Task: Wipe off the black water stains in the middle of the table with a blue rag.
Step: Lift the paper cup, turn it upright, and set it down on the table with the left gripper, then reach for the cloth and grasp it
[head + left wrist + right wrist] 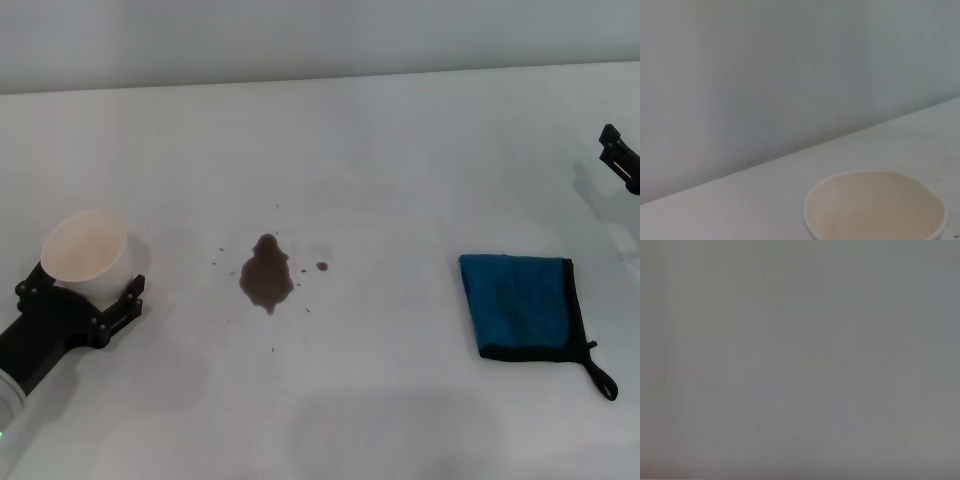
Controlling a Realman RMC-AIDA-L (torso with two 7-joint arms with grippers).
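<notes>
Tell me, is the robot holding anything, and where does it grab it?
No. The left gripper is open around the white paper cup. The right gripper holds nothing.

left gripper (85,300) low, jaws open, right gripper (620,155) barely visible

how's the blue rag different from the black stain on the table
The blue rag is far larger than the black water stains. The rag is a blue, black-trimmed square with a corner loop; the stains are a dark pear-shaped blot with specks around it. The rag lies toward the robot's right, the stains mid-table. Both lie flat on the white table, untouched by either gripper.
</notes>
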